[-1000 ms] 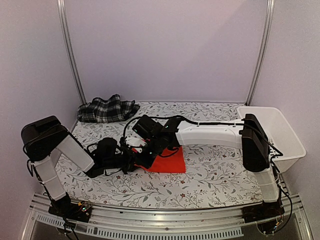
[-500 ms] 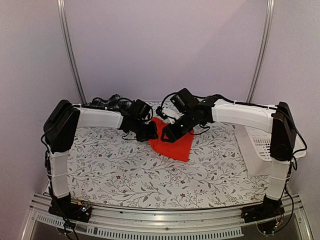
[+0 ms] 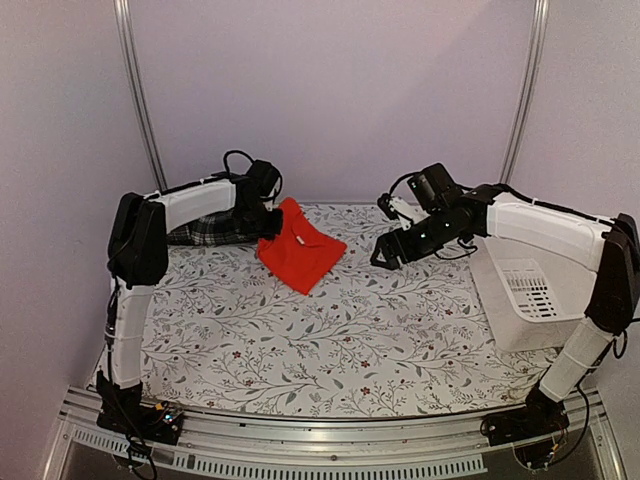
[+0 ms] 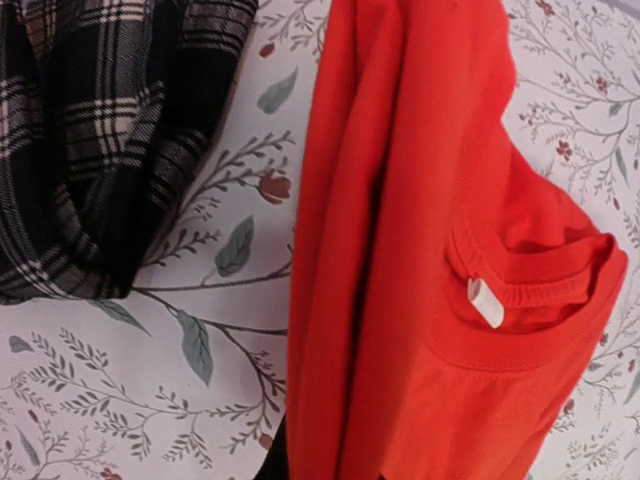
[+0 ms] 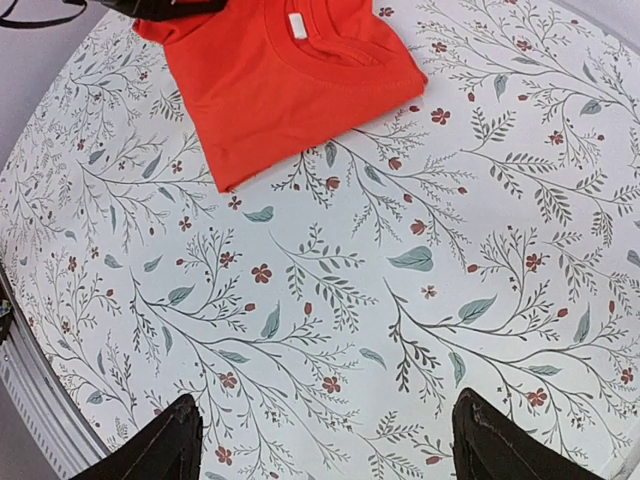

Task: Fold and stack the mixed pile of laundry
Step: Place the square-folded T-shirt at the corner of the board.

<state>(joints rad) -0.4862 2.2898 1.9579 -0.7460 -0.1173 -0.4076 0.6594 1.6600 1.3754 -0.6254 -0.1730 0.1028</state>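
Note:
The red shirt (image 3: 302,252) hangs from my left gripper at the back left, its collar and white tag (image 4: 486,302) facing up. My left gripper (image 3: 269,222) is shut on the shirt's left edge; in the left wrist view only a dark sliver of finger shows under the red cloth (image 4: 400,250). The plaid garment (image 3: 205,231) lies bunched just left of the shirt, partly behind my left arm, and fills the upper left of the left wrist view (image 4: 90,130). My right gripper (image 3: 384,256) hovers open to the right of the shirt (image 5: 285,80), nothing between its fingers (image 5: 165,450).
A white plastic basket (image 3: 545,300) stands at the right edge, under my right arm. The floral table cover (image 3: 330,340) spreads over the middle and front. Metal posts (image 3: 140,100) and the back wall close off the rear.
The red shirt has been carried from the middle to the back left. My right gripper has opened, let go of it and drawn off to the right. The left one keeps its hold.

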